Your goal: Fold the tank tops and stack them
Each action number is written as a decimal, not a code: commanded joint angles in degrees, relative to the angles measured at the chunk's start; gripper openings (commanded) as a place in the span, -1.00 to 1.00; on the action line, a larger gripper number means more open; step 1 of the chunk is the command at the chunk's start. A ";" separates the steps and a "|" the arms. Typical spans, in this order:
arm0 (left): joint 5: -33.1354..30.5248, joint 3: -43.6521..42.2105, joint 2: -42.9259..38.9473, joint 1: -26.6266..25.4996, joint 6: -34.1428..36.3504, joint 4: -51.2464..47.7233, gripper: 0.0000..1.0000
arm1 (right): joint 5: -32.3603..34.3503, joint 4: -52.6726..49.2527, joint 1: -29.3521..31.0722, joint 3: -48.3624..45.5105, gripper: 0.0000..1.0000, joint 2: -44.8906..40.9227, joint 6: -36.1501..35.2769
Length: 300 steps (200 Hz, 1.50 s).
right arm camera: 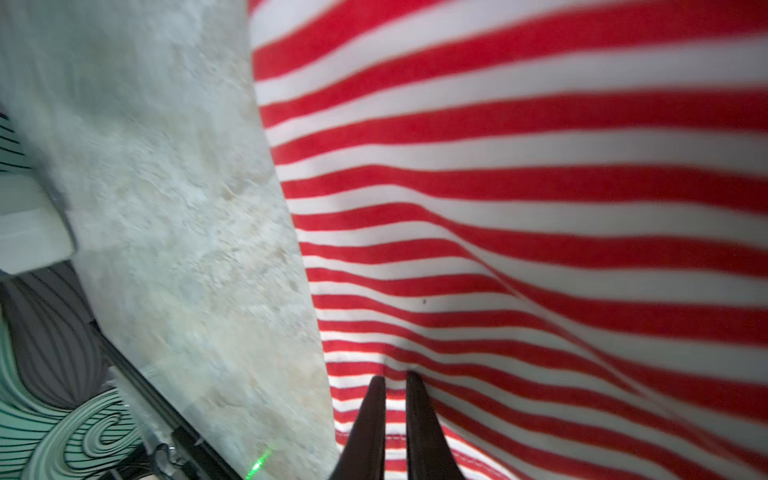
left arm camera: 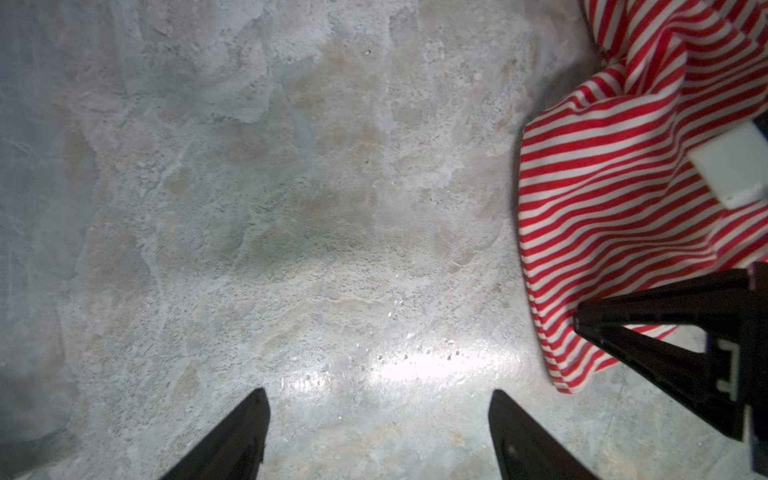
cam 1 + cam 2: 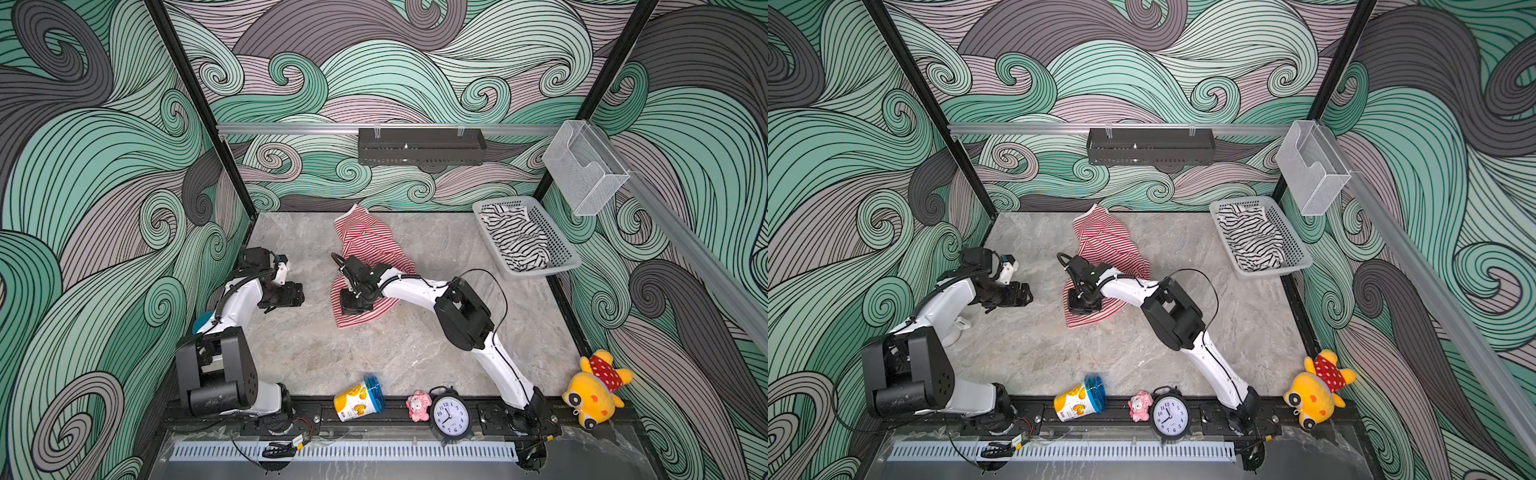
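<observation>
The red-and-white tank top (image 3: 370,243) (image 3: 1106,241) lies crumpled along the middle of the table. My right gripper (image 3: 351,311) (image 3: 1082,308) is shut on a pinch of the cloth near its near hem; in the right wrist view the fingers (image 1: 395,380) pinch the red-and-white tank top (image 1: 540,208). The black-and-white tank top (image 3: 515,243) (image 3: 1250,239) sits bunched in the grey basket. My left gripper (image 3: 297,297) (image 3: 1026,296) (image 2: 378,399) hovers open over bare table left of the red top (image 2: 602,199), holding nothing.
The grey basket (image 3: 563,253) stands at the back right. Along the front edge lie a tipped yellow cup (image 3: 359,399), a small pink toy (image 3: 417,406), a black alarm clock (image 3: 451,415) and a yellow plush (image 3: 594,392). A black shelf (image 3: 422,146) hangs on the back wall.
</observation>
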 commanded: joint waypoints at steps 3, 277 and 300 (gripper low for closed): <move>4.21 1.99 1.36 1.07 -1.11 -2.43 0.70 | -5.06 2.62 0.41 7.40 -0.72 6.04 6.47; 7.57 5.39 17.94 -6.13 0.64 -5.24 0.30 | 1.29 20.20 -14.94 -44.59 -0.10 -34.46 4.64; 7.89 5.02 17.73 -6.21 0.54 -4.92 0.27 | 0.94 20.24 -15.03 -44.83 -0.15 -34.47 4.52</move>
